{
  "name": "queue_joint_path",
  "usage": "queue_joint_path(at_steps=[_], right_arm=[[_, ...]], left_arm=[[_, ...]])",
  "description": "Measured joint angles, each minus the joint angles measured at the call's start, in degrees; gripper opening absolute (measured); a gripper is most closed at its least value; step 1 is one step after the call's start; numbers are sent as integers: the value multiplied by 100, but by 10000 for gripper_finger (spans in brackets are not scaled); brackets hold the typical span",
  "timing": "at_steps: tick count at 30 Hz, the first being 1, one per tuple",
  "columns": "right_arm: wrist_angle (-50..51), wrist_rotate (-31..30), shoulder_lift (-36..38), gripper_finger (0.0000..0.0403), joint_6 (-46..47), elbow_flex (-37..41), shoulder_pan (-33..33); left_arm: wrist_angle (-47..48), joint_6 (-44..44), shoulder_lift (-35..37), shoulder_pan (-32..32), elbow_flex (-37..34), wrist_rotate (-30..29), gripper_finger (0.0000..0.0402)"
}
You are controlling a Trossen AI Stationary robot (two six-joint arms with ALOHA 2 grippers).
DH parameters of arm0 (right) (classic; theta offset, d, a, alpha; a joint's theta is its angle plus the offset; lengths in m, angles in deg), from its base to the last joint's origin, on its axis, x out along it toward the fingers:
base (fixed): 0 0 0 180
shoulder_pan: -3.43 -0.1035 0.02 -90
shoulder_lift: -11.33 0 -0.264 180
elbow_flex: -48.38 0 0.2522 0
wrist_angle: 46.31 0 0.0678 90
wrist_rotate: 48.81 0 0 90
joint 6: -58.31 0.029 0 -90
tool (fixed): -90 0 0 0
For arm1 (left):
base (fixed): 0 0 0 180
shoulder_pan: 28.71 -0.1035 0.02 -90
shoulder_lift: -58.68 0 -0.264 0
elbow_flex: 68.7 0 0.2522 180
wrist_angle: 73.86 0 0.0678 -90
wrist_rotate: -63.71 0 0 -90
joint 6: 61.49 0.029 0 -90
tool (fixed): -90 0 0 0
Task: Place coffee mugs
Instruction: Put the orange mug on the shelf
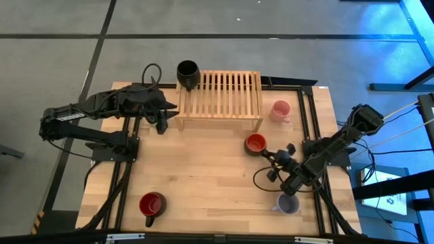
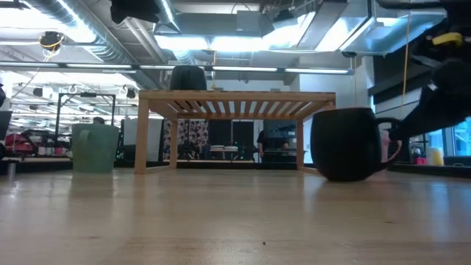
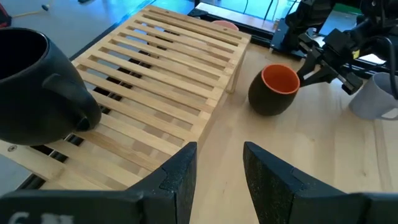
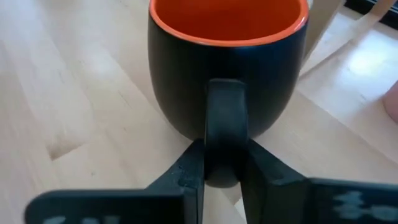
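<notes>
An orange-red mug (image 1: 255,144), black outside, stands on the table at the near right of the slatted wooden rack (image 1: 220,98). My right gripper (image 1: 269,154) is shut on its handle. A black mug (image 1: 188,73) stands on the rack's far left corner. A pink mug (image 1: 280,110) stands right of the rack. A dark red mug (image 1: 152,205) and a lavender-grey mug (image 1: 288,203) stand near the front edge. A green mug (image 2: 96,147) shows only in the low view. My left gripper (image 1: 163,123) is open and empty beside the rack's left end. My right gripper pinches the orange-red mug's handle (image 4: 225,106) between its two fingers (image 4: 189,168), at the handle's lower part. The fingers come tilted well down, slanting in from the table's near right. The mug stands upright with its base on the table.
The rack's legs and slats stand between the two arms. Black frame rails (image 1: 308,115) run along the table's right and left sides. Cables (image 1: 261,177) loop on the table near my right arm. Bare wood (image 1: 210,176) lies in the middle.
</notes>
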Motion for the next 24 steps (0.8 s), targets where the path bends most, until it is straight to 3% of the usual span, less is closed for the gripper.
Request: queue_joint_path(at_steps=[5,12,24], right_arm=[[25,421,-4,49,-429,-598,338],[20,371,-140,49,-805,-1685,888],[4,297,-1382,49,-1886,-3952,1684]], left_arm=[[20,48,55,-2,0,206,126],[249,327,420,-2,0,344,126],[483,369,972,-1,0,320,126]])
